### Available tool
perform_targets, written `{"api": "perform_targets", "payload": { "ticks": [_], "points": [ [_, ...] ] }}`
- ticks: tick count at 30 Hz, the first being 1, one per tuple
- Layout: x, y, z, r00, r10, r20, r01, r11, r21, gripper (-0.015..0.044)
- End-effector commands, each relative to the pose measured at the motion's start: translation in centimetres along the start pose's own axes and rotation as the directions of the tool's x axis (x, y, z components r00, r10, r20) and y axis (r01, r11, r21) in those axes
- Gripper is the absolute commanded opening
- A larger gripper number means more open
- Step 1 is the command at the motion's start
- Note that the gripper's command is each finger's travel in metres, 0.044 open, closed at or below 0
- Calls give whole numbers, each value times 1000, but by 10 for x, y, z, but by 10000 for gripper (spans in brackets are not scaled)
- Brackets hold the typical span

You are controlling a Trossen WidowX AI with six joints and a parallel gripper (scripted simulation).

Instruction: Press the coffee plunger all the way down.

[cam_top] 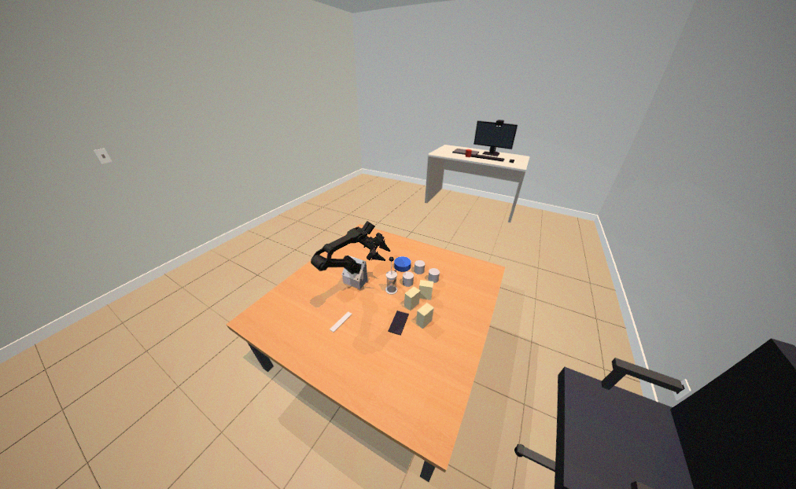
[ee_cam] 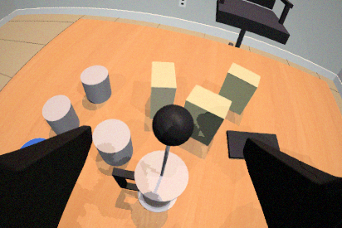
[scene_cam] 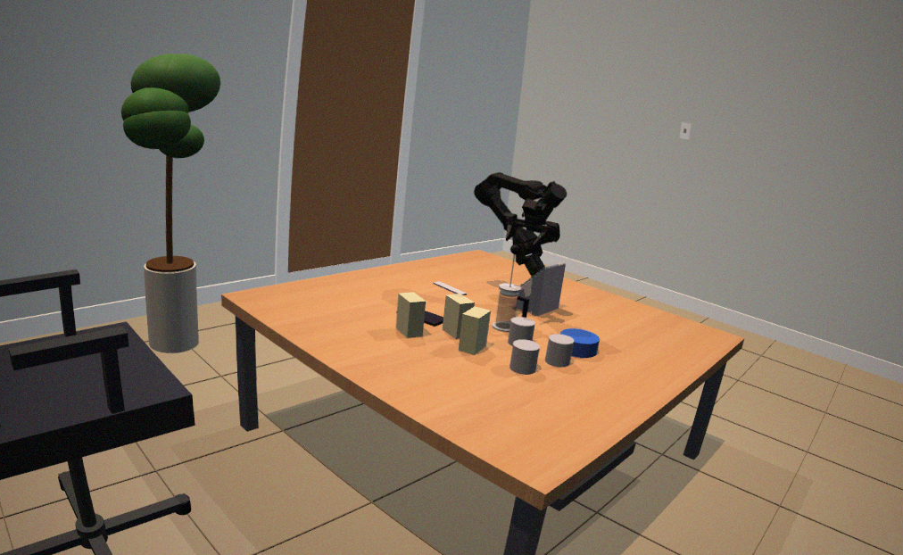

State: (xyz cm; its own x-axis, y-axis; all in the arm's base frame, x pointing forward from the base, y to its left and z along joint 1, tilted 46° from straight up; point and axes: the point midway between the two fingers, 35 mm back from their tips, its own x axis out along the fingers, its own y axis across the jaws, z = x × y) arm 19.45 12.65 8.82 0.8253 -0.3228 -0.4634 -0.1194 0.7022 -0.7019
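The clear glass coffee press [ee_cam: 161,183] with its black ball-topped plunger [ee_cam: 172,125] is seen standing upright on the orange wooden bench [scene_cam: 441,413], the plunger rod raised. It is being flanked by three grey cylinders [ee_cam: 111,140] on one side and three pale yellow blocks [ee_cam: 207,113] beyond. The black pincer [ee_cam: 168,187] is being held just above the knob, its fingers spread wide apart with nothing gripped between them.
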Motion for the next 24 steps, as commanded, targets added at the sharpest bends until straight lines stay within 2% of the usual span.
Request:
{"api": "perform_targets", "payload": {
  "ticks": [1,20,24],
  "points": [
    [5,0,0,1000,2,1,-2,1000,3,440],
    [33,-3,1,1000,-4,7,4,1000,3,440],
    [33,-3,1,1000,-4,7,4,1000,3,335]
  ]
}}
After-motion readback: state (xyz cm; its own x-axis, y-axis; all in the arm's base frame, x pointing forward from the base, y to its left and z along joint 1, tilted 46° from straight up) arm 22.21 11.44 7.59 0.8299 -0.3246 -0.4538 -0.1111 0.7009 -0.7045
